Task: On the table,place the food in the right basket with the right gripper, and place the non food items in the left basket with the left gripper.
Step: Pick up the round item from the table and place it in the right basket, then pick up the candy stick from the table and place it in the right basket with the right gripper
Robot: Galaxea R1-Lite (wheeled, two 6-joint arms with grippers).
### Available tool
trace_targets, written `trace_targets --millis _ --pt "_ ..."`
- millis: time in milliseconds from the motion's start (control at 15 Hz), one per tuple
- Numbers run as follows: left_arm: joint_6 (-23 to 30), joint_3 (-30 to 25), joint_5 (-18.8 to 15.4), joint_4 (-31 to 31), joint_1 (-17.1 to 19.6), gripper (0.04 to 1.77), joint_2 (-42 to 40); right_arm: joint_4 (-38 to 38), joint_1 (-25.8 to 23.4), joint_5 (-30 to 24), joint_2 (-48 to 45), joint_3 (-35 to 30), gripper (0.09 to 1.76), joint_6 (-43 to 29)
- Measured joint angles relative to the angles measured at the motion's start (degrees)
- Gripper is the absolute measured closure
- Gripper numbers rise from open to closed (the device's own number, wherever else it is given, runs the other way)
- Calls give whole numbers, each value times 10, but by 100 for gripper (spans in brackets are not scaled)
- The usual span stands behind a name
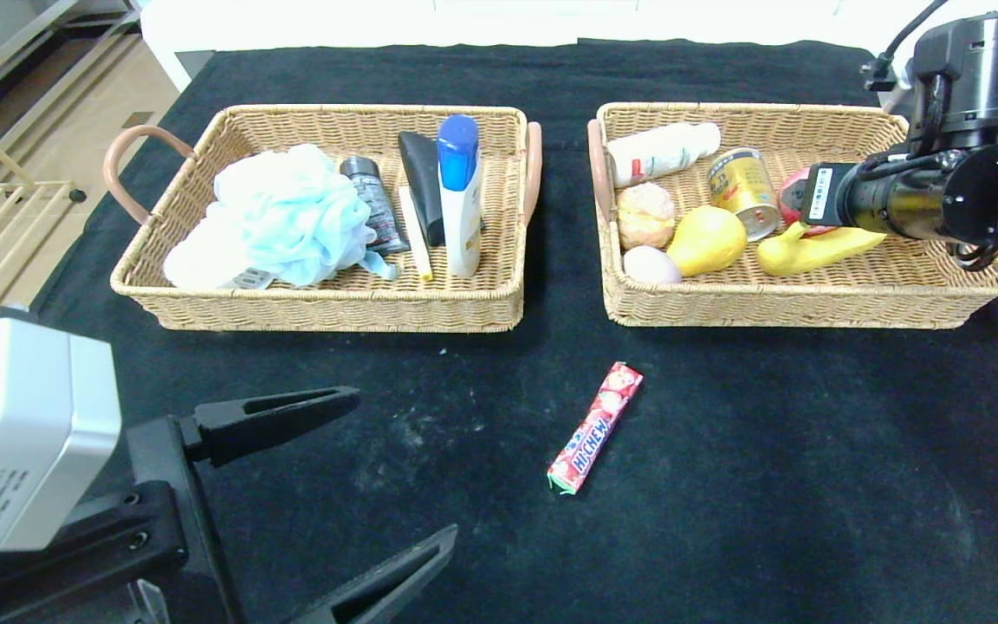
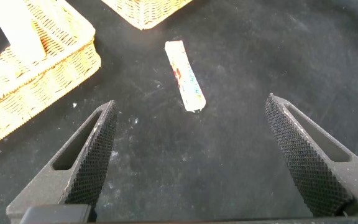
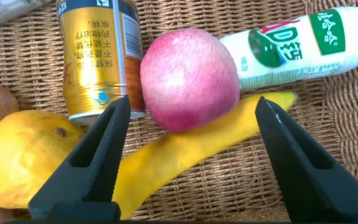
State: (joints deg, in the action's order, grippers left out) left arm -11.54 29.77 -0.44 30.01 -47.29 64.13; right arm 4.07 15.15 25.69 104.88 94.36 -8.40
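Open-jawed, left gripper hovers over bare cloth near the Hi-Chew stick; right gripper, open, straddles the right basket's apple.

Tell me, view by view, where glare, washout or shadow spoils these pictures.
Head view: the white strip past the black tablecloth is blown out, and the left wicker basket casts a soft shadow in front. Left wrist view: the long candy stick is washed pale, its print unreadable. Right wrist view: evenly lit; the pink-red apple shows only a mild sheen.
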Motion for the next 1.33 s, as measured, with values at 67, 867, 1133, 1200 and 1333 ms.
trace_targets --millis 67,867,1133,1200,1333 --pt "0 0 0 0 0 9 0 1 1 0 0 -1 34 0" --pt "0 -1 -2 0 0 9 5 56 50 49 -57 -60 18 -3" --pt "0 -1 -2 -1 0 9 4 137 124 61 -106 -71 17 -56" --pt "0 -1 -2 0 0 9 4 158 144 62 -117 -72 16 -74" --pt "0 -1 -1 0 0 9 2 202 184 62 -131 -72 16 -119"
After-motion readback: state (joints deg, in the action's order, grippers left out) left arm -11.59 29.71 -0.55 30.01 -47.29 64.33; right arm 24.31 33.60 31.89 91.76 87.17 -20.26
